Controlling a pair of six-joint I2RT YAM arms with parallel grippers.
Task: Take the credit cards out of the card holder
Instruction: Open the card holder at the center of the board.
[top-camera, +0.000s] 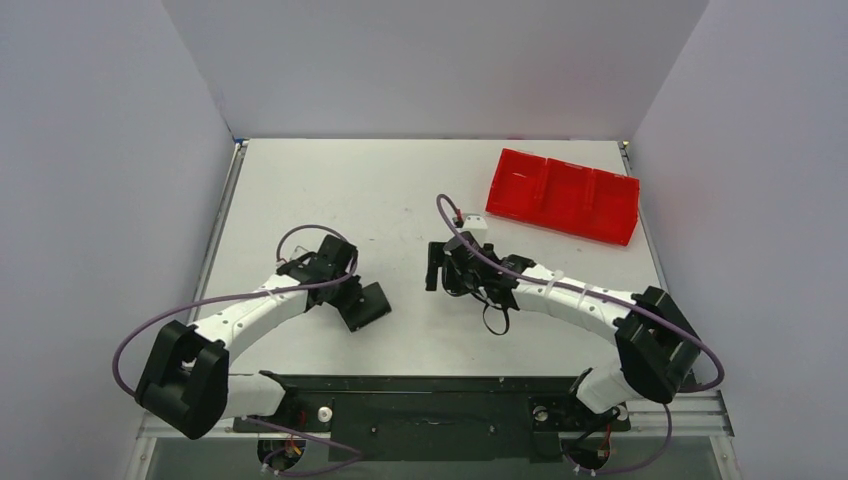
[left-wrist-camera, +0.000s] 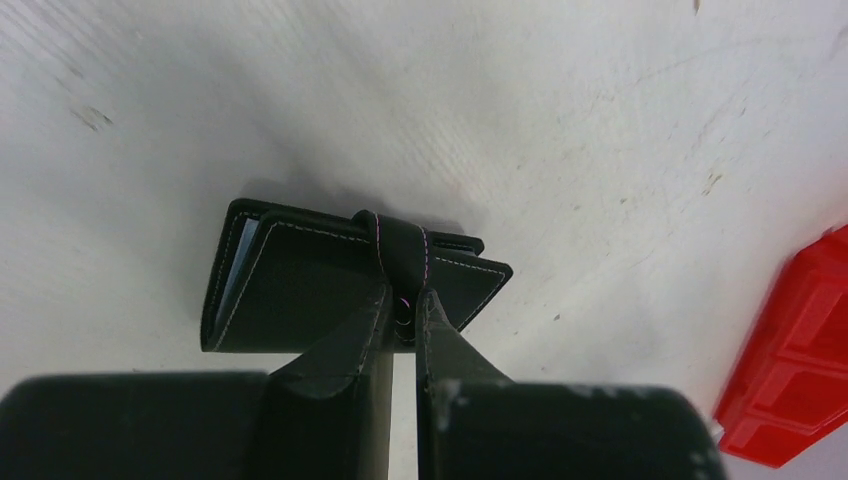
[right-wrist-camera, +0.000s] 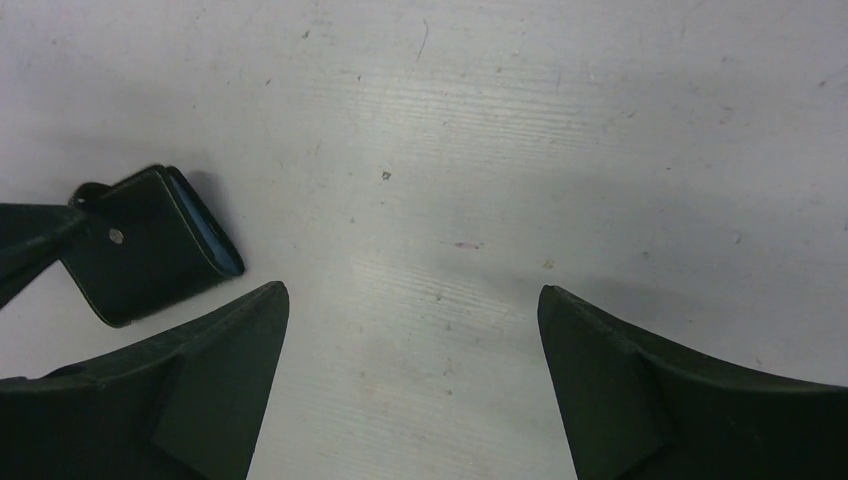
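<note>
Left fingers (left-wrist-camera: 345, 350) pinch the card holder (left-wrist-camera: 300, 290) by its strap (left-wrist-camera: 400, 250), credit cards (right-wrist-camera: 207, 237) edge-on inside; right fingers (right-wrist-camera: 215, 370) spread wide.

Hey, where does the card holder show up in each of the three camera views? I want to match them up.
Top external: the card holder is left of centre, at the left pincer.
Left wrist: centre of the picture, its strap pinched by that pincer.
Right wrist: far left, bluish end facing right.
Shared landmark: the left pincer gripping the strap, seen in all three.
</note>
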